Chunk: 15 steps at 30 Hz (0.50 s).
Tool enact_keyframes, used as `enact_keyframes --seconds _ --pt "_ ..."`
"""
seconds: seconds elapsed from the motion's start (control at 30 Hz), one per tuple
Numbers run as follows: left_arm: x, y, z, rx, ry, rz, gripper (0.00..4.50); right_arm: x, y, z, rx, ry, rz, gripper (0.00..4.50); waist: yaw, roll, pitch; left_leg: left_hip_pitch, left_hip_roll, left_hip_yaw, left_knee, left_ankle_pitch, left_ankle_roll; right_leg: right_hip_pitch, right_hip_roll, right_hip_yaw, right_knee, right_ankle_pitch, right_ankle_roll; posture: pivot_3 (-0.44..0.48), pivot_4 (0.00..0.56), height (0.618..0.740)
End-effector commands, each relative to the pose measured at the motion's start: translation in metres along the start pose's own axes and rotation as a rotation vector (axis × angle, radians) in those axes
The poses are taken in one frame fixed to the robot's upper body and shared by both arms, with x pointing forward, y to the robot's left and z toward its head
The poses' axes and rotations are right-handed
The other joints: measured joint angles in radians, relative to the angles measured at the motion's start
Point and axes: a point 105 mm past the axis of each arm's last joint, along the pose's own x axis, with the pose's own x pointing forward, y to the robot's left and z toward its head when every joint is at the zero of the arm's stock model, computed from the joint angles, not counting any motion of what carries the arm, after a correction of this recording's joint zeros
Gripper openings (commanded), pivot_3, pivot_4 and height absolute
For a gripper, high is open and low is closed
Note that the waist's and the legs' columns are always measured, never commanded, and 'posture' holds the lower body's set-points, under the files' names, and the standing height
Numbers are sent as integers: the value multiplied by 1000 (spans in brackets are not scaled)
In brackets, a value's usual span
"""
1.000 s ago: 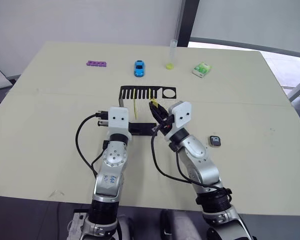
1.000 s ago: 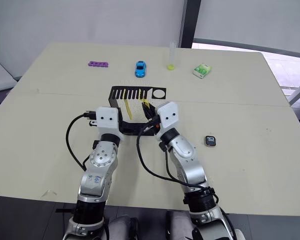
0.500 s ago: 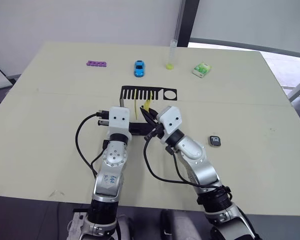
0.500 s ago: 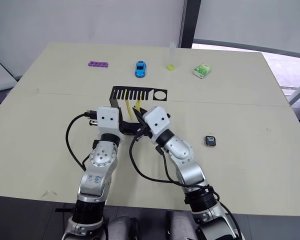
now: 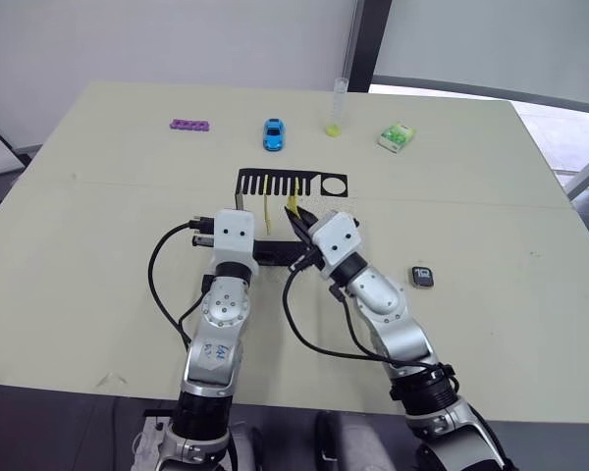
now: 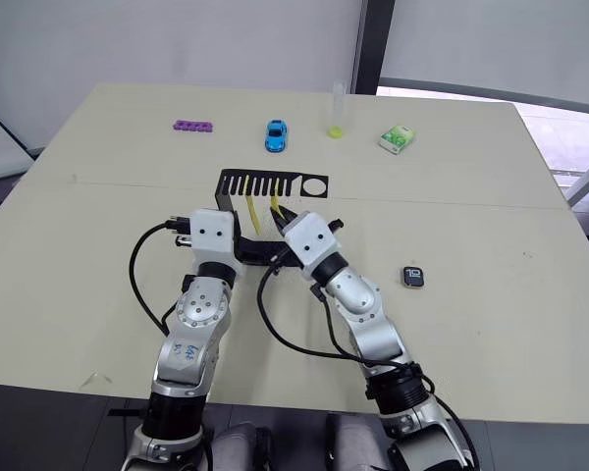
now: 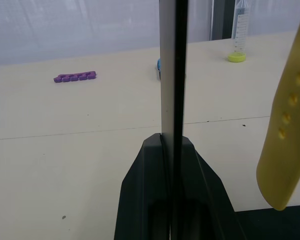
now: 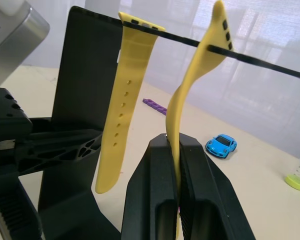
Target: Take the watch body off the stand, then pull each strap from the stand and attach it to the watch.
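Here, the watch body [image 5: 423, 277] lies flat on the table [image 5: 98, 226] at centre right of the frame, well apart from the stand [image 5: 291, 183] at centre. Two yellow straps [image 8: 121, 105] hang from its top plate. The right gripper [image 8: 174, 150] pinches one strap; the left gripper [image 7: 169, 150] clamps the stand's upright.

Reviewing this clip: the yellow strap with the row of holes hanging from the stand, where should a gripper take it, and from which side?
Probably low on the holed strap, below its holes: that end hangs free, while the top is hooked in the stand's slotted plate. Come from the robot's side, fingers across its flat faces, as the right gripper holds the other strap.
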Motion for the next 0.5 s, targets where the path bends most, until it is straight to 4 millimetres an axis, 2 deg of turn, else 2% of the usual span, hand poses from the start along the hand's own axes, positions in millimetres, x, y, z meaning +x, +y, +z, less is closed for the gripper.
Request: enact_keyframes --seconds 0.03,0.3,0.5 --pt "-2 2 -1 19 7 9 0 3 -10 24 -29 -103 -45 76 0 0 0 0 0 0 0 0 0 0 0 0 0 0 0 0 150 740" --pt "-3 2 -3 16 14 10 0 3 -1 27 3 -125 1 76 0 0 0 0 0 0 0 0 0 0 0 0 0 0 0 0 150 740" --pt "-2 7 -4 5 23 31 0 -10 11 31 26 -157 75 76 0 0 0 0 0 0 0 0 0 0 0 0 0 0 0 0 150 740"
